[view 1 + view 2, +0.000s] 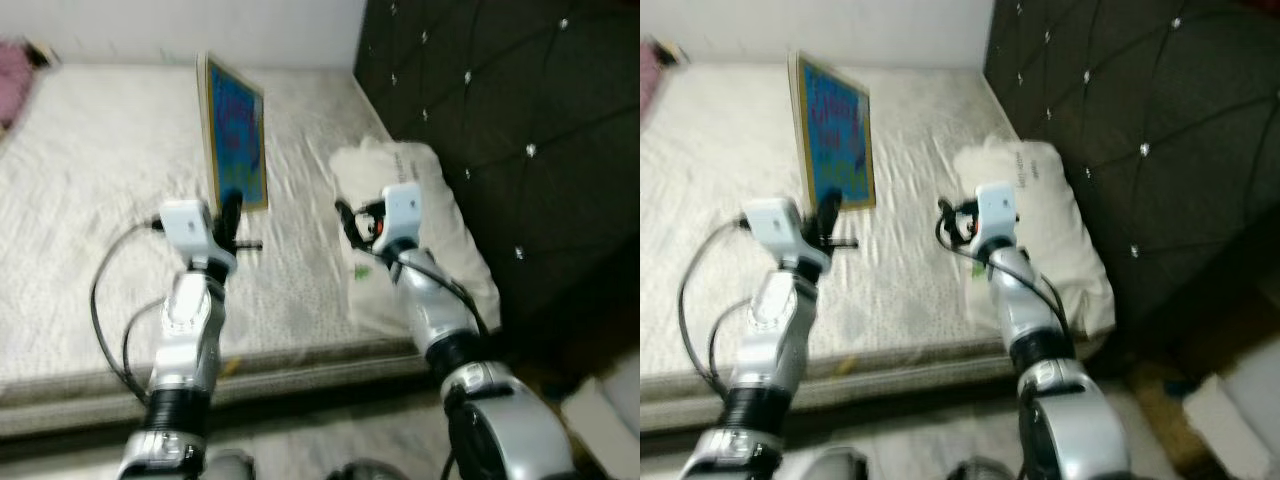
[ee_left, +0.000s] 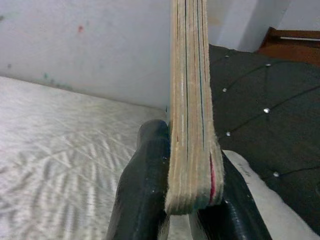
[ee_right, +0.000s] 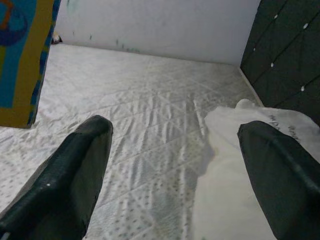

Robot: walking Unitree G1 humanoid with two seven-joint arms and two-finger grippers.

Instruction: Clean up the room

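Observation:
A flat picture book (image 1: 236, 130) with a blue cover and yellow border stands upright on edge above the bed (image 1: 90, 180). My left gripper (image 1: 230, 215) is shut on its lower edge; in the left wrist view the stacked pages (image 2: 192, 125) sit between the two black fingers (image 2: 145, 190). My right gripper (image 1: 350, 222) hovers open beside a white pillow (image 1: 440, 230), with nothing between its fingers (image 3: 75, 175). The book's corner (image 3: 22, 60) and the pillow (image 3: 240, 165) both appear in the right wrist view.
A black tufted headboard (image 1: 510, 110) rises on the right. A pink item (image 1: 15, 75) lies at the bed's far left corner. The mattress front edge (image 1: 300, 365) runs just before me, and a pale box (image 1: 605, 415) sits on the floor at right.

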